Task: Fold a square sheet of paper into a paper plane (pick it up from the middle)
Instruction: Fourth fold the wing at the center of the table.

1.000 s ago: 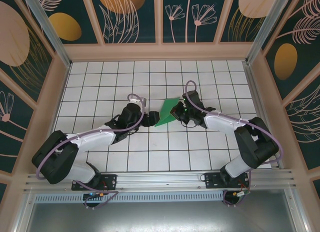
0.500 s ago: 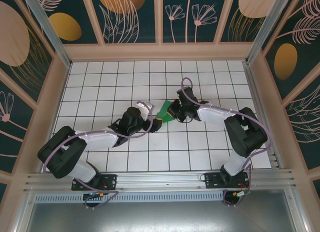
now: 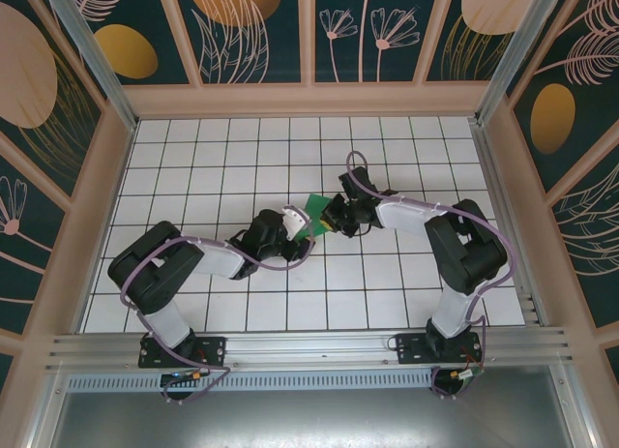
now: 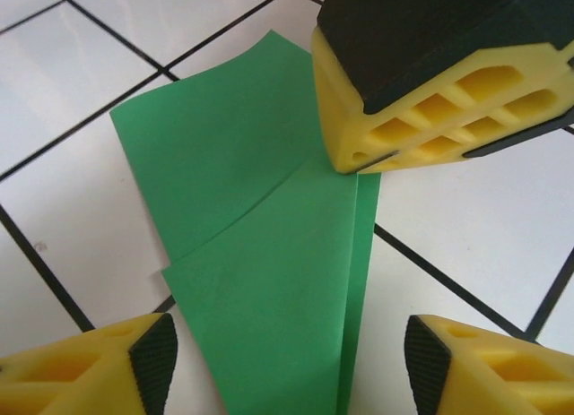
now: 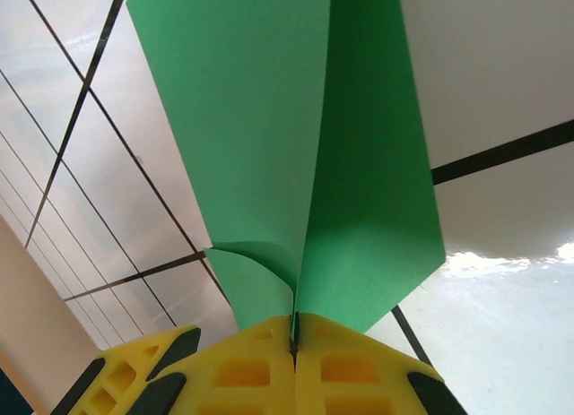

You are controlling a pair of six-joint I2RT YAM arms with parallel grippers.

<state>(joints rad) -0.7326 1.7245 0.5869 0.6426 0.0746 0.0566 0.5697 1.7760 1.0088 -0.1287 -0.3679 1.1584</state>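
The square sheet of paper (image 3: 314,216) is folded into a bright-green paper plane shape with two flaps and a centre ridge, low over the middle of the table. My right gripper (image 3: 333,217) is shut on that ridge (image 5: 296,146), its yellow fingers (image 5: 260,370) pressed together on the fold. In the left wrist view the folded paper (image 4: 260,254) lies spread over the white tiles, with the right gripper's fingers (image 4: 430,101) pinching its far edge. My left gripper (image 4: 291,366) is open, one pad on each side of the paper's near end, touching nothing. From above, the left gripper (image 3: 299,234) sits just left of the paper.
The white grid table (image 3: 232,158) is boxed in by wooden walls (image 3: 87,206) on three sides. Both arms reach inward and meet near the centre, their forearms low over the tiles. The aluminium rail (image 3: 309,349) with the arm bases runs along the near edge.
My left arm has stretched further right, bringing its gripper up to the paper's near end with the jaws a little narrower. The right gripper has carried the paper slightly left and lower.
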